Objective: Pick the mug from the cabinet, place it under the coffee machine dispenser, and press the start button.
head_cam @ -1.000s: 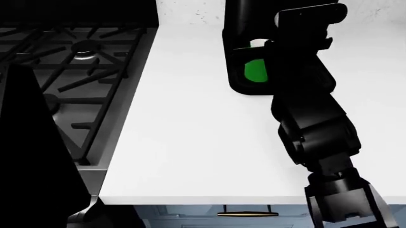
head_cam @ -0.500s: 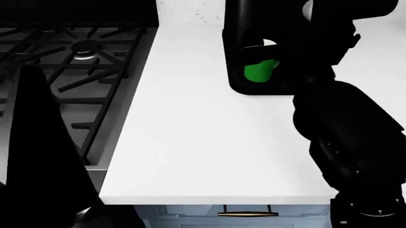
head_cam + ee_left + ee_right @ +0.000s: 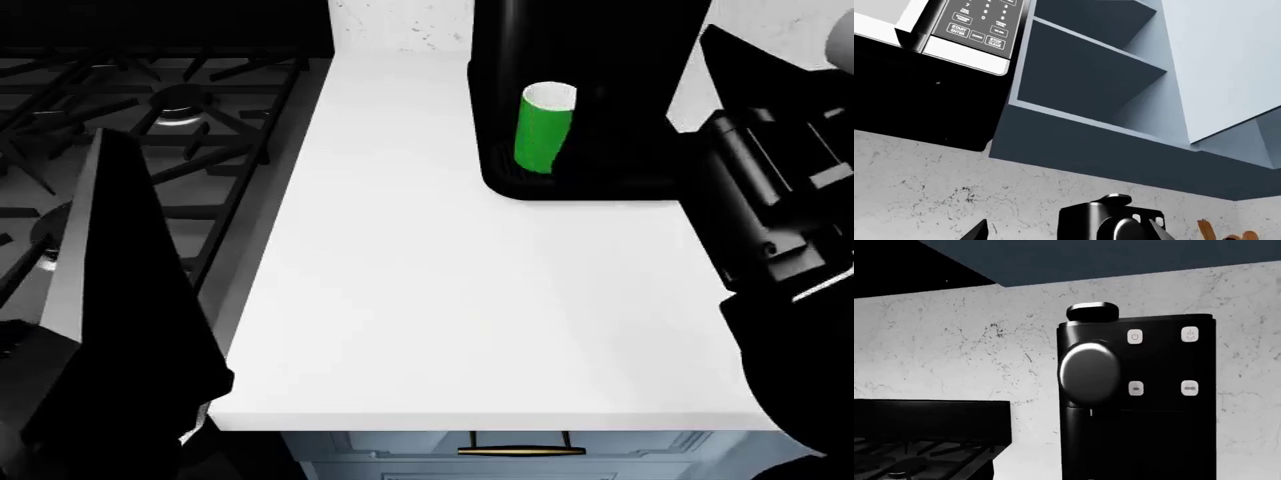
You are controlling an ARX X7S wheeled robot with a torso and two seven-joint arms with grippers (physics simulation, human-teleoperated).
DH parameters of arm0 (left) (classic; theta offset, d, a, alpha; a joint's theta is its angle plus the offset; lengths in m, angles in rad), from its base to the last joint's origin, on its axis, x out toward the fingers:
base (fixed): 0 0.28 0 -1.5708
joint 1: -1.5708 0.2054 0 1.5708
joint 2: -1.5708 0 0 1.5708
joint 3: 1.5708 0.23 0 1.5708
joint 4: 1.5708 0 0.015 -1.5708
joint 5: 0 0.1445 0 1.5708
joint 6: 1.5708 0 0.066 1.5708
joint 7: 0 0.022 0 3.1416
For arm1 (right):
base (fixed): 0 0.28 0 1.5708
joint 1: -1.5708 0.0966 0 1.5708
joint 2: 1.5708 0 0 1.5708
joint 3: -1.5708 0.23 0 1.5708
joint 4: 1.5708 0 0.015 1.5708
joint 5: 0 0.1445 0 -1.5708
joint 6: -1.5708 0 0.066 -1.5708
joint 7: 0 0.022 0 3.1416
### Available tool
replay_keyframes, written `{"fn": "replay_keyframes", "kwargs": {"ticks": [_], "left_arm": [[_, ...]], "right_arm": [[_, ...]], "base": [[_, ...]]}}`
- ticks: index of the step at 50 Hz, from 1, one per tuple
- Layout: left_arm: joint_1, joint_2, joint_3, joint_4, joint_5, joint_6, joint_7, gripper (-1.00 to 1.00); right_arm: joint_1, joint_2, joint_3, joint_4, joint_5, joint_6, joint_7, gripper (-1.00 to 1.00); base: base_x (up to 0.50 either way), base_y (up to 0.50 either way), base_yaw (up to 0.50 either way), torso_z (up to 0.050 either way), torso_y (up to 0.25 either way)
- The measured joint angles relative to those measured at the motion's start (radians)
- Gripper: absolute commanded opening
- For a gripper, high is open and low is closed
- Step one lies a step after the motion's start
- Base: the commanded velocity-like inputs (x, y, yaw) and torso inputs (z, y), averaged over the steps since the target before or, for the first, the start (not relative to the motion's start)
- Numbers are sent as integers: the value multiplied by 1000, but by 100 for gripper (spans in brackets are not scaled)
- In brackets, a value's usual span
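Left wrist view: showed a microwave (image 3: pixel 954 35) and open cabinet shelves (image 3: pixel 1087 80); left hand unseen.

Head view: found the mug (image 3: pixel 545 128) upright on the machine's drip tray (image 3: pixel 534 185), upper centre of frame, probably ready for brewing; right arm (image 3: pixel 774 190) apart from it, hand state impossible to tell.

Right wrist view: faced the coffee machine dispenser (image 3: pixel 1089 372) and white buttons (image 3: pixel 1135 336), likely for pressing start.

mug (image 3: pixel 545 128) under coffee machine dispenser (image 3: pixel 1089 372), stove (image 3: pixel 160 130) left

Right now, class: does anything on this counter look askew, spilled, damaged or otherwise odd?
Nothing stands out. The mug stands upright on the coffee machine base, with no spill visible on the white counter. The dispenser and the machine's four buttons look intact in the right wrist view.
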Motion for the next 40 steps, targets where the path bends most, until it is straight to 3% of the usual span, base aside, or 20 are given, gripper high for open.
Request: {"fn": "replay_keyframes", "kwargs": {"ticks": [13, 36, 40], "left_arm": [[-36, 12, -10, -26, -22, -9, -28, 100], [-48, 16, -34, -35, -42, 13, -61, 100], [-46, 12, -30, -30, -45, 9, -63, 100]], "right_arm": [[37, 22, 111, -53, 204, 53, 122, 100], [51, 43, 124, -66, 280, 46, 169, 100], [40, 45, 112, -64, 254, 42, 148, 100]], "base": [[0, 0, 0, 30, 86], [0, 0, 0, 41, 116], [0, 0, 0, 0, 0]]}}
